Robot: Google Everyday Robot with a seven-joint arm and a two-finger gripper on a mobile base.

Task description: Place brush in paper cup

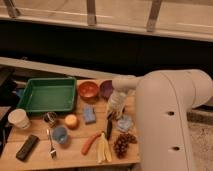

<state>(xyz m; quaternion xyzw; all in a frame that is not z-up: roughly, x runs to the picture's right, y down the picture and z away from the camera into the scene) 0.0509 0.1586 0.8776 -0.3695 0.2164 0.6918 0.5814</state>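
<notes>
End effector (112, 114) sits low over mid desk (74, 151), right at top end of the brush (109, 130). Can't tell if it's open or gripping, that bit's too blurred. Brush lies beside grapes (122, 144), paper cup (19, 119) far left.

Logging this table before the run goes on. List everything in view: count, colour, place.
table: one, wooden, lower left
tray: one, green, back left
paper cup: one, off-white, left edge
metal cup: one, shiny, before tray
blue cup: one, blue, before metal cup
fork: one, grey, left of blue cup
block: one, black, front left
round fruit: one, orange, middle
sponge: one, blue, right of fruit
red bowl: one, red-orange, back middle
purple bowl: one, purple, beside red bowl
brush: one, black, below pincer
carrot-like stick: one, orange, front middle
banana: one, yellow, front middle
grapes: one bunch, dark, front right
small item: one, pale blue, right of brush
arm: one, white, right side
pincer: one, pale, above brush's upper end
</notes>
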